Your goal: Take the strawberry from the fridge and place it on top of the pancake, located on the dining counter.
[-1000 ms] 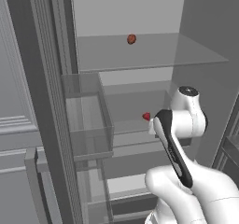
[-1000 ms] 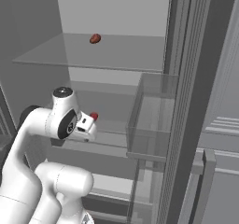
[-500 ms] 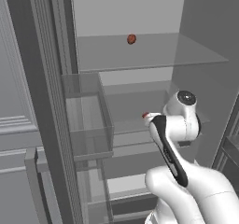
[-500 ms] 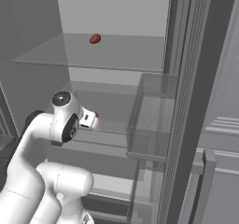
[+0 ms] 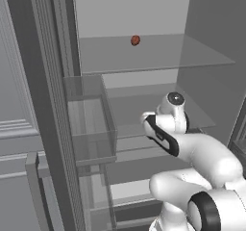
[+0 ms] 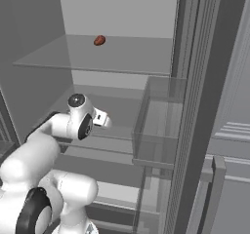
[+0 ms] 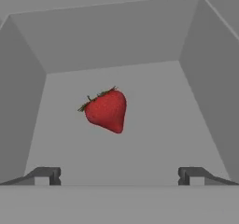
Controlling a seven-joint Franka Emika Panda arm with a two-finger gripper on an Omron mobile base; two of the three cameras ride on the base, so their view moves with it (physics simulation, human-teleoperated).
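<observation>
Strawberry (image 7: 107, 111) on fridge (image 5: 144, 13) shelf, centred ahead of pincer (image 7: 119, 175): lined up for grasp. Fingertips wide apart, holding nothing. Darker lump (image 5: 135, 40) on upper shelf, ignored.

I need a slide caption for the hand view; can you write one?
Open gripper faces the strawberry lying on a shelf inside the fridge, not yet grasped.

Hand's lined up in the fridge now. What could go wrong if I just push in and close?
The strawberry sits left of centre between the open fingers, so closing may nudge or roll the berry. The wrist is deep over the shelf and could scrape the glass. Avoid the darker lump above.
</observation>
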